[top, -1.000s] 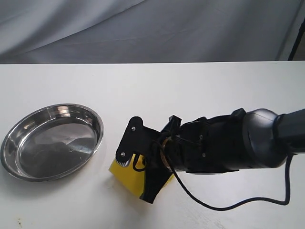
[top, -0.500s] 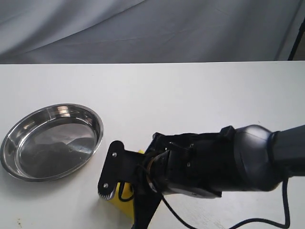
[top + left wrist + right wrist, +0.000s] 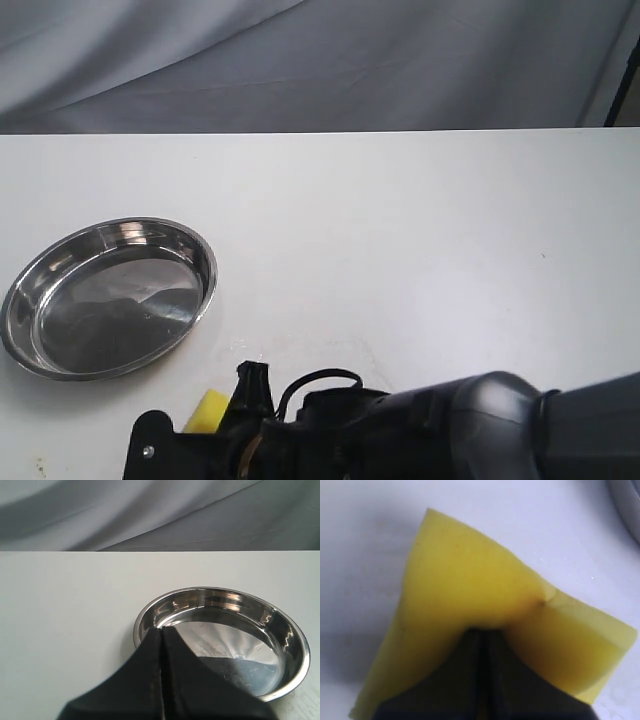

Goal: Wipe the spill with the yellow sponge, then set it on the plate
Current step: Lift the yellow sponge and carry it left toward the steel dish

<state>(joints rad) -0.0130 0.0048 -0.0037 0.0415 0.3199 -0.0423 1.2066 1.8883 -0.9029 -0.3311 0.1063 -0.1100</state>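
Note:
The yellow sponge [image 3: 475,585] is pinched and deeply dented between the tips of my right gripper [image 3: 482,631], which is shut on it just above the white table. In the exterior view only one corner of the yellow sponge [image 3: 207,409] shows, at the bottom edge, beside the black right arm [image 3: 450,430]. The shiny steel plate [image 3: 205,262] sits empty at the left. My left gripper [image 3: 161,630] is shut with nothing in it, its tips in front of the near rim of the plate [image 3: 220,591]. The spill shows in no view.
The white table [image 3: 420,220] runs back to a grey cloth backdrop [image 3: 320,60]. The right arm's bulky black body and cable fill the bottom middle and right of the exterior view. A grey curved edge [image 3: 625,500] close to the sponge may be the plate's rim.
The right arm has dragged the sponge toward the table's near edge and leftward, from beside the plate's right to the bottom of the exterior view. The plate has not moved.

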